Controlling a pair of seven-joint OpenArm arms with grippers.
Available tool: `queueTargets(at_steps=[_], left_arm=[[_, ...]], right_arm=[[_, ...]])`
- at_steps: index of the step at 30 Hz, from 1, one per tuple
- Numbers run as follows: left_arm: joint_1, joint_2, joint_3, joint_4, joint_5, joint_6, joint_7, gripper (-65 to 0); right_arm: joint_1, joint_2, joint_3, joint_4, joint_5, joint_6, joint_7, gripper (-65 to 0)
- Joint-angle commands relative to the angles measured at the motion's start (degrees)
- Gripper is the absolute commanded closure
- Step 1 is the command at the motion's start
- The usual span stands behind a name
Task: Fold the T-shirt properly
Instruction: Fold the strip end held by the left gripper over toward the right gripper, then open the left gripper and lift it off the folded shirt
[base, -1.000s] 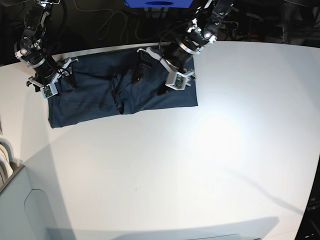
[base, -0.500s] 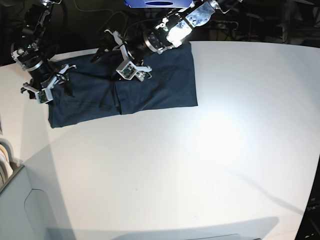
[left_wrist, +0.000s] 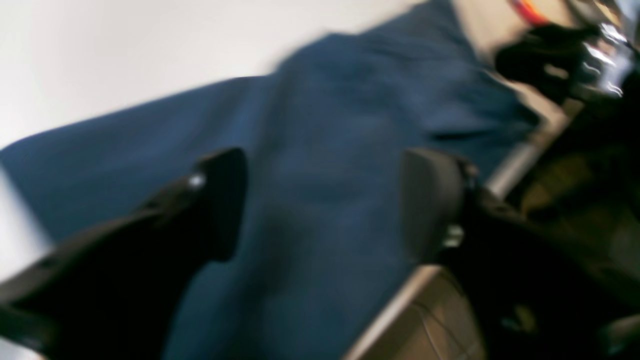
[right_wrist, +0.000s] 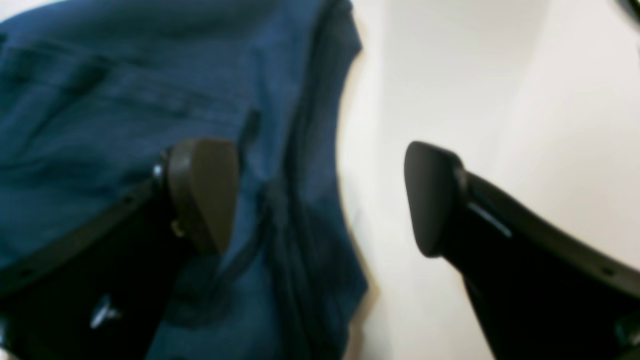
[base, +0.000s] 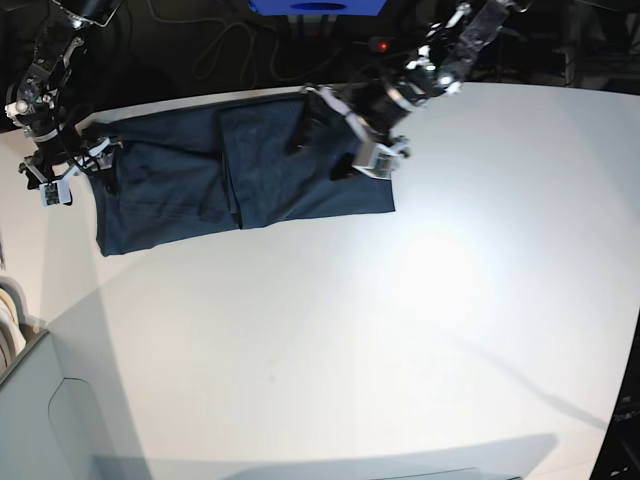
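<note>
Two arms worked over the far part of the white bench (base: 400, 330), where the dark navy T-shirt (base: 180, 190) lay flat as a wide folded band along the back edge. One folded layer overlapped the middle, its edge running across the cloth. The left gripper (base: 335, 135) hung over the shirt's end nearer the bench's middle, fingers (left_wrist: 220, 200) spread apart with only blue cloth showing between them and nothing clamped, though that wrist view was blurred. The right gripper (base: 75, 170) sat at the shirt's opposite end, straddling its side edge, fingers (right_wrist: 200, 190) wide apart, one over cloth and one over bare bench.
</note>
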Motion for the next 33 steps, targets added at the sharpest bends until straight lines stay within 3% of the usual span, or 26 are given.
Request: queueTargets(at_steps=[1, 3, 5, 8, 17, 20, 27, 33], left_arm=[[1.22, -1.04, -2.73, 1.42, -1.13, -0.4, -1.42, -34.5], [3.6, -1.48, -8.18, 1.42, -2.36, -0.4, -1.42, -26.1], [6.14, -1.22, -13.28, 1.42, -2.8, -0.4, -1.42, -22.1], [8.78, -0.69, -18.9, 1.42, -2.8, -0.4, -1.42, -23.1], [10.45, 6.61, -29.1, -2.28, -2.8, -0.4, -1.07, -19.0], [10.01, 6.87, -29.45, -4.83, -2.8, -0.4, -1.07, -16.2], [9.57, 6.96, -29.45, -8.52, -2.8, -0.4, -1.33, -16.0], [7.11, 9.33, -29.28, -10.98, -2.8, -0.4, -1.07, -16.0]], right_arm=[[0.25, 0.77, 0.18, 0.17, 1.01, 0.59, 1.51, -49.8], [0.25, 0.6, 0.18, -0.54, 1.1, 0.59, 1.51, -49.8], [0.25, 0.51, 0.1, -1.24, 1.1, 0.59, 1.68, -49.8], [0.17, 0.42, -0.08, -1.33, 1.1, 0.59, 1.68, -49.9], [1.75, 0.42, -0.26, -6.87, 1.1, 0.68, 1.42, -49.1], [1.75, 0.42, -0.26, -8.71, 1.1, 0.68, 1.51, -39.7], [1.48, 0.33, -0.26, -9.77, 1.1, 0.68, 1.42, 0.0], [1.22, -0.46, -0.7, -7.39, 1.1, 2.57, 1.6, -0.1]])
